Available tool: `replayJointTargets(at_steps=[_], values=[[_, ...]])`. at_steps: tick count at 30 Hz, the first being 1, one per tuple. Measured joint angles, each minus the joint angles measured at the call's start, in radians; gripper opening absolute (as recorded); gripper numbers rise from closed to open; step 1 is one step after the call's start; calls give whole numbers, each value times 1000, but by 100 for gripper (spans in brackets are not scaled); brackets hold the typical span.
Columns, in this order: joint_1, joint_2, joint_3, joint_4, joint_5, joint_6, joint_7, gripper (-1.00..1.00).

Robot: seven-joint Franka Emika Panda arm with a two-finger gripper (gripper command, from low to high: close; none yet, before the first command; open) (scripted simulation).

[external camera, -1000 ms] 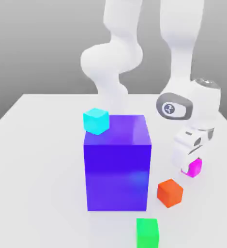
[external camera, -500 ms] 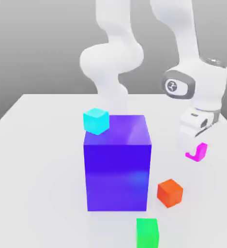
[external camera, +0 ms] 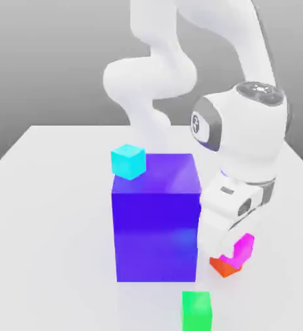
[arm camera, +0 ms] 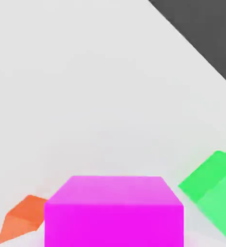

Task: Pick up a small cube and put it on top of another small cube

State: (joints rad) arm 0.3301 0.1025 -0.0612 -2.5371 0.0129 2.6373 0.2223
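Note:
In the exterior view my gripper point(external camera: 236, 247) is shut on the small magenta cube point(external camera: 243, 249) and holds it off the table. The cube hangs just above the small orange-red cube point(external camera: 222, 266), which rests on the white table point(external camera: 50, 213) and is mostly covered by the hand and the magenta cube. Both sit right beside the big blue-purple block's right face. The hand view shows the magenta cube point(arm camera: 113, 211) close to the camera, with a corner of the orange-red cube point(arm camera: 22, 221) sticking out beside it.
The big blue-purple block point(external camera: 156, 216) stands mid-table, touching distance from the hand. A small cyan cube point(external camera: 128, 161) rests on its top back-left corner. A small green cube point(external camera: 197, 310) lies near the front edge, also seen as the green cube point(arm camera: 215, 189).
The arm lifted the magenta cube off the table, then carried it toward the exterior view's left and down, from the right of the orange-red cube to just above it.

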Motion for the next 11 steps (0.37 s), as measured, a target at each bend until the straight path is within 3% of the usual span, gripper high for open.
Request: replayJointTargets(at_steps=[3, 7, 8, 11], values=[[-52, 33, -27, 56, 12, -23, -113, -100], [-72, 159, -17, 75, 38, 84, -155, -100], [-75, 183, -14, 76, 43, 107, -159, 100], [-75, 183, -14, 76, 43, 107, -159, 100]])
